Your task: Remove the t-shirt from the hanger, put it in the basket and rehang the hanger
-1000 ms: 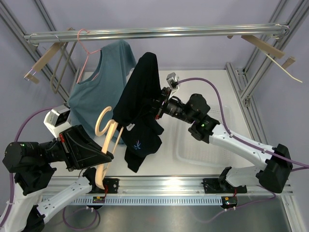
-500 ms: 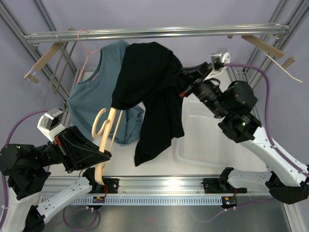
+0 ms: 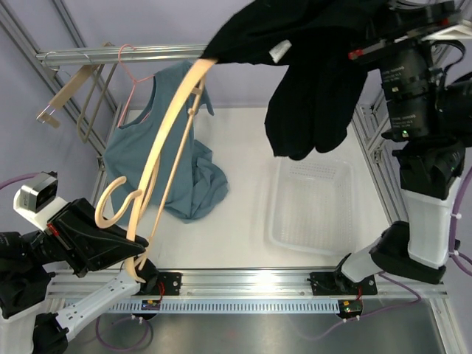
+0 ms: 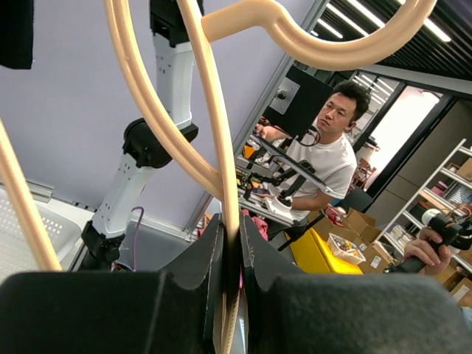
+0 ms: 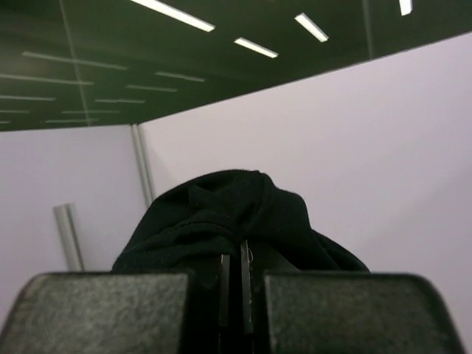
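The black t-shirt (image 3: 310, 81) hangs high at the top of the top view, bunched and draped down. My right gripper (image 3: 369, 46) is raised high and shut on the shirt's fabric (image 5: 221, 214). The cream wooden hanger (image 3: 166, 140) slants from bottom left up to the shirt, its upper tip still under the cloth's edge. My left gripper (image 3: 136, 251) is shut on the hanger's bar (image 4: 221, 177) near the hook, at bottom left.
A teal t-shirt (image 3: 158, 155) hangs on a pink hanger (image 3: 133, 70) from the rail (image 3: 147, 51) at back left. A clear plastic basket (image 3: 313, 206) sits on the table at right. Empty wooden hangers (image 3: 66, 92) hang on the rail.
My right gripper has lifted the black shirt up and to the right, pulling most of it off the hanger. My left gripper has drawn back to the lower left and tilted the hanger.
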